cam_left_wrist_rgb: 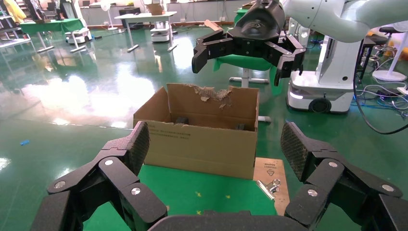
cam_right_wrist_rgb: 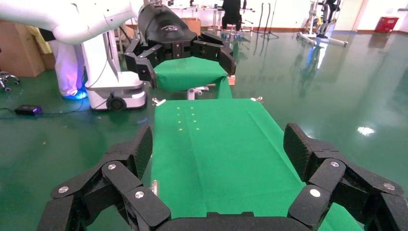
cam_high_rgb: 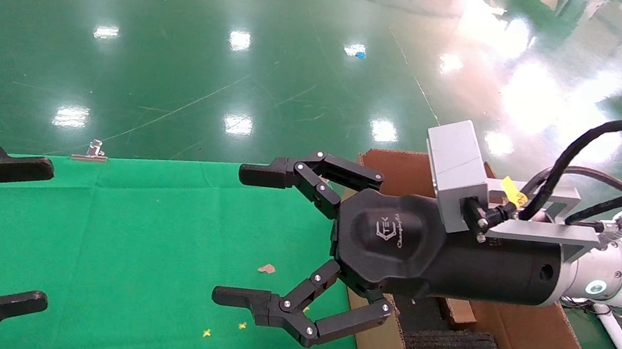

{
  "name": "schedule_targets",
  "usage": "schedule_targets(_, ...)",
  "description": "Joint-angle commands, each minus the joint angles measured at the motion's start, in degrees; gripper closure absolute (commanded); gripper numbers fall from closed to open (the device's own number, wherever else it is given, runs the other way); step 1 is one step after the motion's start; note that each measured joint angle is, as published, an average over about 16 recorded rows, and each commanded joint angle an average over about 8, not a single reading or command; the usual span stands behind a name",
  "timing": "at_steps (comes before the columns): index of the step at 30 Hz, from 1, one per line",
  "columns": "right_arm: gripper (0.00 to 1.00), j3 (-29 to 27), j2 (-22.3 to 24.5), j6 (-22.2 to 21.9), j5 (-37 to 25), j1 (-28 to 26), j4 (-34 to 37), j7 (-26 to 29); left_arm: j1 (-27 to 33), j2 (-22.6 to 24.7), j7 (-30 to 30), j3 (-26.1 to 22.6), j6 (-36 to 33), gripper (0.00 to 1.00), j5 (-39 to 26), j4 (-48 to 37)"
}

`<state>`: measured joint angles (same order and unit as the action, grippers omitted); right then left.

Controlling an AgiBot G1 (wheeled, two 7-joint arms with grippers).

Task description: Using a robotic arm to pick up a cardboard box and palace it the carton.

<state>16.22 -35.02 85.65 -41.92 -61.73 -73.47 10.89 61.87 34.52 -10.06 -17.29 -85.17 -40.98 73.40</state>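
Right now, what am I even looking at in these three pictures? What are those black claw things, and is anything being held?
This is a two-armed robot. The big picture comes from a camera on its head, looking down at a table with a green cloth. The other two come from cameras on its wrists, each looking out between that arm's own fingers and showing the other arm's claw farther off.

The claws are grippers. The right gripper, on the white arm, hovers open above the cloth beside the carton, a large brown box with torn flaps and black foam inside. The left gripper waits open at the table's left edge.

Nothing is held. On the cloth lie only small yellow marks, a cardboard scrap and metal clips at its edge. No small box is clearly visible.
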Motion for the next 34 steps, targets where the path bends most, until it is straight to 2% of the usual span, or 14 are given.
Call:
schedule_targets(1,0.0,0.0,0.0,0.0,0.0,0.0,0.0,0.0,0.0,0.0,0.0,0.0,0.0,0.0,0.0,0.0)
schedule_targets(34,0.0,0.1,0.0,-0.1,-0.1,-0.1,0.1,0.0,0.0,0.0,0.0,0.0,0.0,0.0,0.0,0.0)
